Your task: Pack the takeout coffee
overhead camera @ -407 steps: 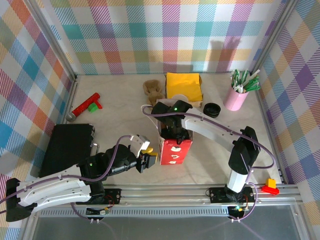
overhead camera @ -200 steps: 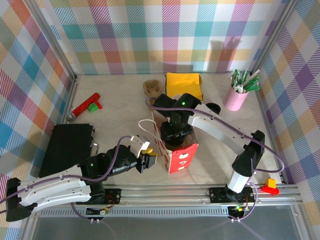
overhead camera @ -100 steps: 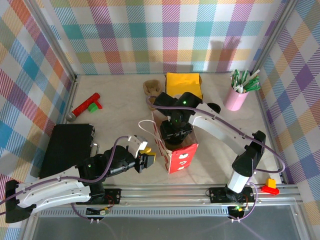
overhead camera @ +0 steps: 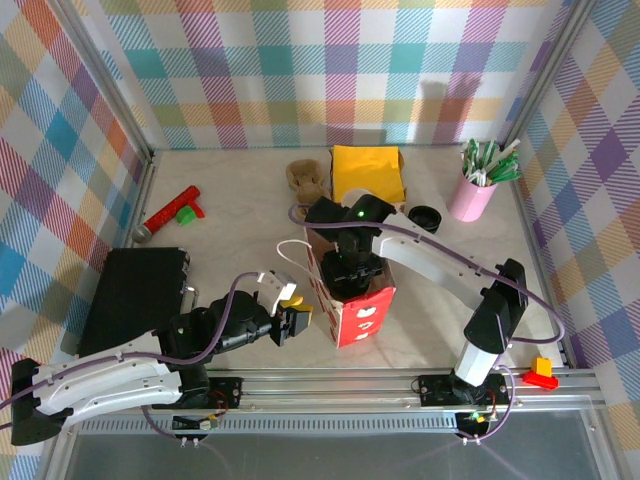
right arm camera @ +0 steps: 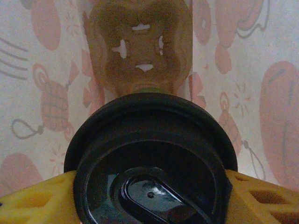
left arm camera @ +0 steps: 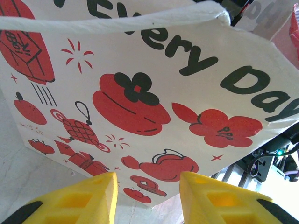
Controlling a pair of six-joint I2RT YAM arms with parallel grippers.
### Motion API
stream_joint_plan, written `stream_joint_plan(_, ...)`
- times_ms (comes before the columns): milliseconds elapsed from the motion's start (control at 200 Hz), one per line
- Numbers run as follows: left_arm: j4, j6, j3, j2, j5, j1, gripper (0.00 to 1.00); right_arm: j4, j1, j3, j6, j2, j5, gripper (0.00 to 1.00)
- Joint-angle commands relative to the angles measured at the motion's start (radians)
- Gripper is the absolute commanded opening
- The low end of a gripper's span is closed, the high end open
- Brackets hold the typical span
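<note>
From above, the right arm [overhead camera: 430,255] reaches into the red-and-white paper bag [overhead camera: 362,318] mid-counter [overhead camera: 250,220], with a loose black lid [overhead camera: 425,217] and a yellow cloth [overhead camera: 368,172] behind. At the left wrist, the left fingers [left arm camera: 79,198] are released and empty, facing the bag's print. At the right wrist, the right fingers [right arm camera: 32,205] grasp the takeout coffee [right arm camera: 150,154] inside the bag.

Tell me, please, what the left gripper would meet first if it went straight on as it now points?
The left gripper would likely meet the printed side wall of the paper bag, which stands close ahead of it.

Takeout coffee [right arm camera: 149,163] lid black, bag [left arm camera: 140,70] white with red prints.
</note>
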Motion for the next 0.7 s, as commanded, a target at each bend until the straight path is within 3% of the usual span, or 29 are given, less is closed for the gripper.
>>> stream_joint_plan(0,0.008,-0.001,-0.001,0.01,-0.004,0.012,0.4,0.026,0.007,-0.024,0.019,0.003,-0.018,0.53)
stream_joint_plan(695,0.018,0.002,0.003,0.029,0.002,0.018,0.4,0.009,0.007,-0.033,0.019,-0.008,-0.03,0.53)
